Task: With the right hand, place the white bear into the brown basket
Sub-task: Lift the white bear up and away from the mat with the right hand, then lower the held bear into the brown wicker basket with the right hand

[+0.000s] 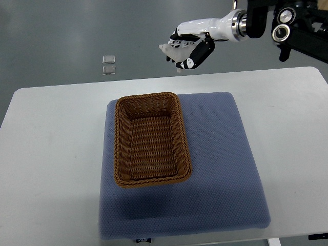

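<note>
My right hand (180, 51) reaches in from the upper right and hovers beyond the table's far edge, up and to the right of the basket. Its white fingers with black pads are curled around a small pale object, which looks like the white bear (169, 48); only a whitish part of it shows between the fingers. The brown wicker basket (122, 148) is rectangular, lies on the left part of the blue mat, and has nothing inside. My left arm does not show.
A blue padded mat (220, 159) covers the middle of the white table (51, 154). Two small clear squares (108, 64) lie on the grey floor beyond the table. The robot's dark arm hardware (292, 25) fills the top right corner.
</note>
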